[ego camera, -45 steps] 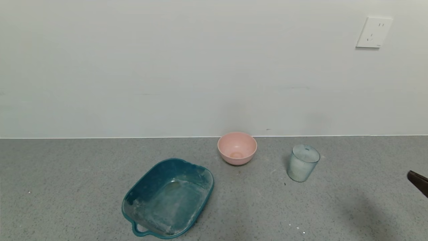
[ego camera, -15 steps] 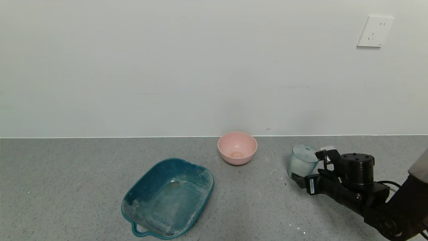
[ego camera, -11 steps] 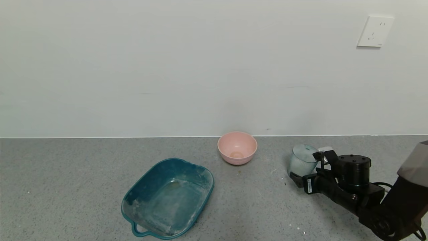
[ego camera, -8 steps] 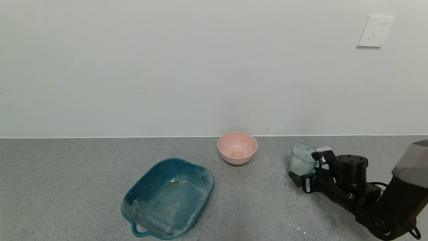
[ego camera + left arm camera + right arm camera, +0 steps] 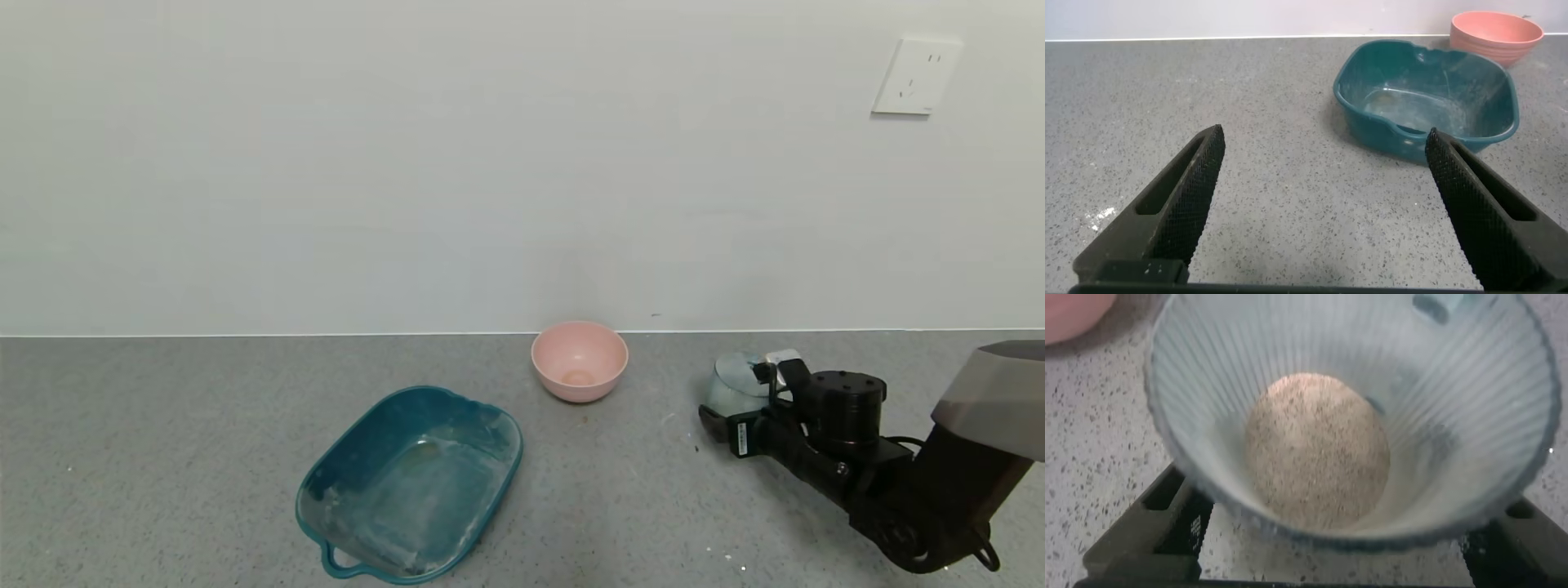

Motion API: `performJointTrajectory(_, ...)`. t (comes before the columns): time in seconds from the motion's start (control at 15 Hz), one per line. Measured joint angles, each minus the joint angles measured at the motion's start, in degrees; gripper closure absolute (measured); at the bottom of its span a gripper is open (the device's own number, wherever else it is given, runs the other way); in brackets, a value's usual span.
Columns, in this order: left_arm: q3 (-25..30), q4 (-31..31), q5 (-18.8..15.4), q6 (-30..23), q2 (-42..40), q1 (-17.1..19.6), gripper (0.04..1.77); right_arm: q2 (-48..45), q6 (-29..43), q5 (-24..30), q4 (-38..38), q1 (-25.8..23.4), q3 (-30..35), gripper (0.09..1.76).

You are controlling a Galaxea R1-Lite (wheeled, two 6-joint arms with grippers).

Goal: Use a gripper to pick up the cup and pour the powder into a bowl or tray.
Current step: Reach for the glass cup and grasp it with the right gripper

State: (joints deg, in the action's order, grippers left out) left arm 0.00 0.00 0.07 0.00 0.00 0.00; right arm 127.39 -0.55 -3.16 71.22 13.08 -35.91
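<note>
The ribbed pale blue-green cup [image 5: 729, 390] stands upright on the grey counter at the right. My right gripper [image 5: 739, 392] is open, low on the counter, with one finger on each side of the cup's lower body. In the right wrist view the cup [image 5: 1290, 343] fills the frame between the black fingers [image 5: 1151, 531], and a round heap of beige powder [image 5: 1319, 449] lies in its bottom. The dark teal tray [image 5: 424, 390], dusted white inside, sits left of centre. My left gripper [image 5: 1323, 143] is open and empty above bare counter, with the tray [image 5: 1404, 139] ahead of it.
A small pink bowl [image 5: 579, 363] stands by the wall between the tray and the cup; it also shows in the left wrist view [image 5: 1496, 33] and the right wrist view [image 5: 1069, 314]. White specks dot the counter near the front right. A wall socket [image 5: 913, 77] is high on the right.
My right arm came in from the right edge and slid its open fingers forward around the cup. The cup, tray and pink bowl have stayed in place.
</note>
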Motion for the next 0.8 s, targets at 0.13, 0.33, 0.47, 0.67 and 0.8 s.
performJointTrajectory(0.13, 0.0, 0.0, 0.0, 0.0, 0.0, 0.0, 0.05, 0.5, 0.0, 0.0, 0.0, -0.2, -1.2, 0.14)
performJointTrajectory(0.33, 0.0, 0.0, 0.0, 0.0, 0.0, 0.0, 0.05, 1.5, 0.0, 0.0, 0.1, -0.2, -2.4, 0.14)
performJointTrajectory(0.47, 0.0, 0.0, 0.0, 0.0, 0.0, 0.0, 0.05, 1.9, 0.0, 0.0, 0.1, -0.2, -2.9, 0.14)
performJointTrajectory(0.67, 0.0, 0.0, 0.0, 0.0, 0.0, 0.0, 0.05, 2.1, 0.0, 0.0, 0.1, 0.2, -3.3, 0.14)
performJointTrajectory(0.8, 0.0, 0.0, 0.0, 0.0, 0.0, 0.0, 0.05, 2.1, 0.0, 0.0, 0.2, 0.3, -3.4, 0.40)
